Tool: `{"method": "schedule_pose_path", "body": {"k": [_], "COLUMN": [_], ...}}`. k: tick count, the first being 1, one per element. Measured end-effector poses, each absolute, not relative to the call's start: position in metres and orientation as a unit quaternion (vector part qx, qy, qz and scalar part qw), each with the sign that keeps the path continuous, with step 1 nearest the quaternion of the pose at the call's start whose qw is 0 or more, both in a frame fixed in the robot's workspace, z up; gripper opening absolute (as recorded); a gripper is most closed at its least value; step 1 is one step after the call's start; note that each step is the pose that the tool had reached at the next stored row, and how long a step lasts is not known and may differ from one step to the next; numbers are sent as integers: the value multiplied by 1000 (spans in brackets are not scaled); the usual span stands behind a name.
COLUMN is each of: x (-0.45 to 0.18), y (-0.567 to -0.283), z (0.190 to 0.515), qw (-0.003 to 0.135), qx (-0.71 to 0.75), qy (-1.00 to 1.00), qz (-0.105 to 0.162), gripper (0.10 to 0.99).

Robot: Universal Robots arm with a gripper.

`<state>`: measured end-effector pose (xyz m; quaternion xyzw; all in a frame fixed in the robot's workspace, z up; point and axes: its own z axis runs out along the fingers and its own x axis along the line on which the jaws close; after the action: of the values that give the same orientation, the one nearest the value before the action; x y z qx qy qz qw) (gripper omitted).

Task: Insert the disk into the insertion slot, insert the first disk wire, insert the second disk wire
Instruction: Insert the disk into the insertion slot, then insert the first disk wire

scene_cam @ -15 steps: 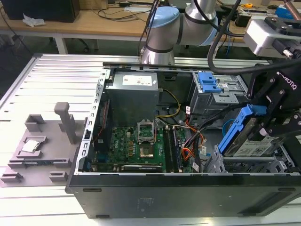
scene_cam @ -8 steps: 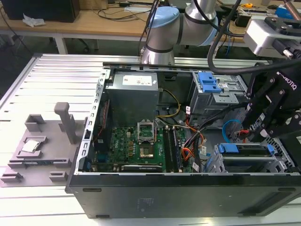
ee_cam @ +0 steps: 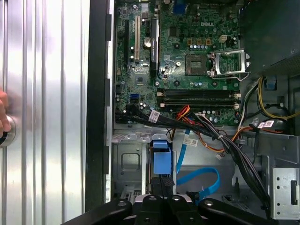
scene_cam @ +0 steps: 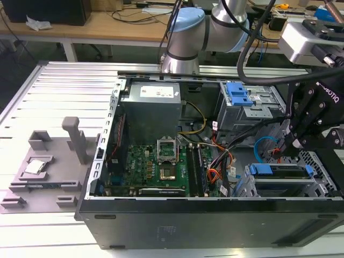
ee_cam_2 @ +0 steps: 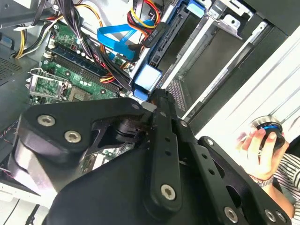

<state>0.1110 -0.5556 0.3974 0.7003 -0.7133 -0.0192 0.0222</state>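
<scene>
Disk (scene_cam: 280,174) seated in the insertion slot (scene_cam: 322,167), at 4 o'clock in the exterior view. The gripper (scene_cam: 290,145) hangs at the disk's 12 o'clock, pincer closed narrow, holding nothing visible, tips beside the blue carrier tab (ee_cam: 161,160).

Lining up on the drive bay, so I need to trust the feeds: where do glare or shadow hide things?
First wrist view: the ribbed metal table glares white, the power supply sits in shadow. Second wrist view: the black gripper blocks much of the case. Exterior view: the disk is evenly lit, no glare.
</scene>
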Motion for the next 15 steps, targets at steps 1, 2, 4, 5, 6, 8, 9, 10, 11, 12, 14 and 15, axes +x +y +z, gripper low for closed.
{"method": "schedule_pose_path", "body": {"k": [1,2,4,5,6,8,9,10,11,12,14,15], "x": [111,111,111,111,111,111,111,111,111,111,111,111], "y": [-556,-556,-556,-556,-556,-556,-556,-556,-556,-556,-556,-556], "z": [397,397,397,397,397,397,397,397,397,397,397,397], "qw": [22,22,22,22,22,22,22,22,22,22,22,22], "qx": [700,700,700,700,700,700,700,700,700,700,700,700], "qy": [-713,-713,-713,-713,-713,-713,-713,-713,-713,-713,-713,-713], "qz": [-19,-19,-19,-19,-19,-19,-19,-19,-19,-19,-19,-19], "gripper": [114,106,106,106,106,106,106,106,106,106,106,106]}}
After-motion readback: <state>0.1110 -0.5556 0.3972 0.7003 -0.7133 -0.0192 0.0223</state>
